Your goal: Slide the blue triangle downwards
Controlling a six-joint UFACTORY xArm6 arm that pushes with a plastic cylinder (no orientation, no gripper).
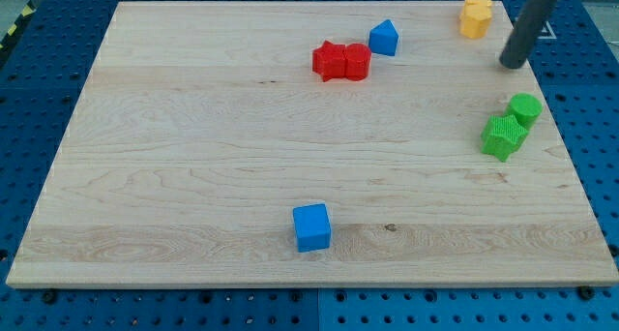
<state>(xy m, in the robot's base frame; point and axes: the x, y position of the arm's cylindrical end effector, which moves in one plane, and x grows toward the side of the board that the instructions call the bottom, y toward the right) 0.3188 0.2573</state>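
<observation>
The blue triangle (384, 38) sits near the view's top, right of centre, on the wooden board (193, 147). Just to its lower left are two touching red blocks (340, 61). My tip (513, 64) is the lower end of a dark rod coming in from the view's top right. It stands well to the right of the blue triangle and apart from it, below and right of the yellow blocks (475, 15).
A blue cube (311, 226) lies near the view's bottom centre. Two touching green blocks (511, 126) lie at the right side, below my tip. A blue pegboard surrounds the board.
</observation>
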